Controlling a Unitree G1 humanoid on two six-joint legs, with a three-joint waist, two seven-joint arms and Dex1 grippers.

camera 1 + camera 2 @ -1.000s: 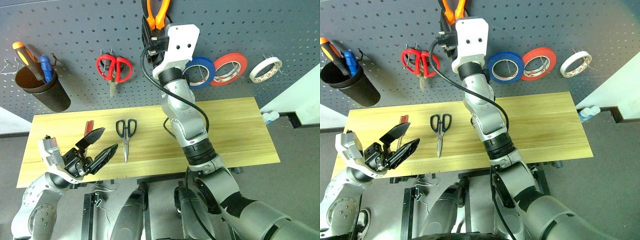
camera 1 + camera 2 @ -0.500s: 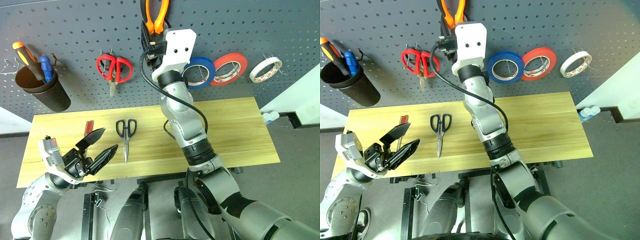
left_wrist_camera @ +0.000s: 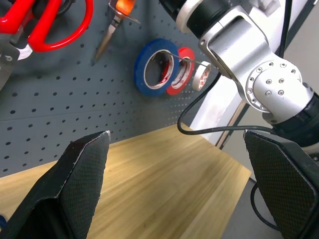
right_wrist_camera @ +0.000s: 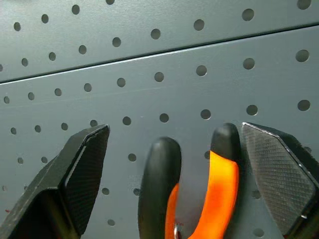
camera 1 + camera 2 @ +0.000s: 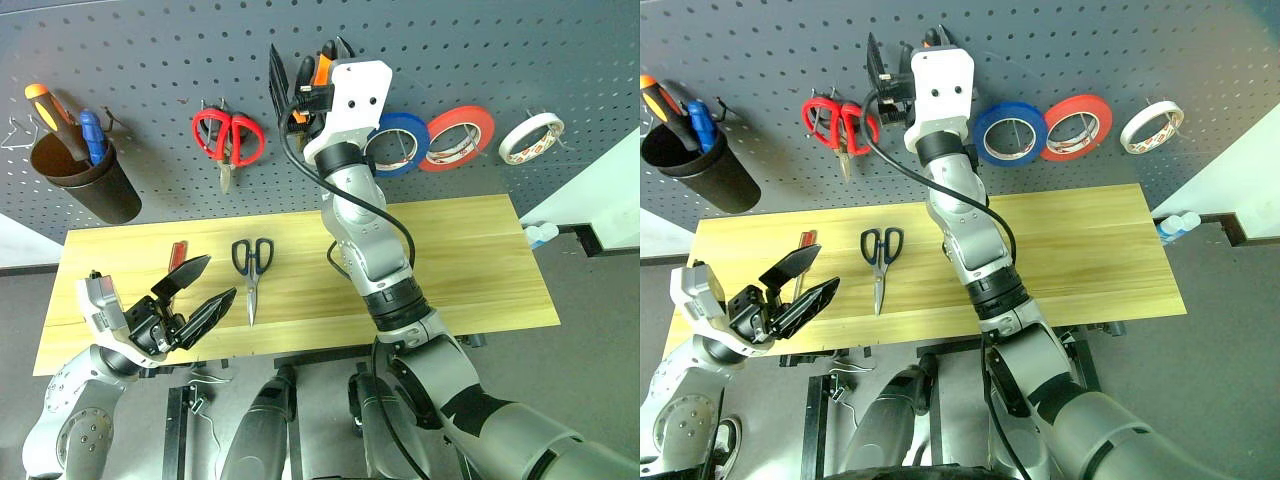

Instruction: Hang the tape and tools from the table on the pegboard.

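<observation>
A: Hanging on the pegboard (image 5: 150,60) now are the pliers (image 4: 199,189), their orange-and-black handles between the spread fingers of the right gripper (image 4: 174,164), which has let go.

B: And the left gripper (image 5: 195,290)?

A: Wide apart, empty, over the table's (image 5: 480,260) edge near eight o'clock.

B: Other tools?

A: Dark-handled scissors (image 5: 252,268) lie on the wood, left of centre; the red-handled screwdriver (image 5: 177,254) just beside them toward nine o'clock. The whitish tape (image 5: 531,138) hangs on the board at two o'clock.
</observation>
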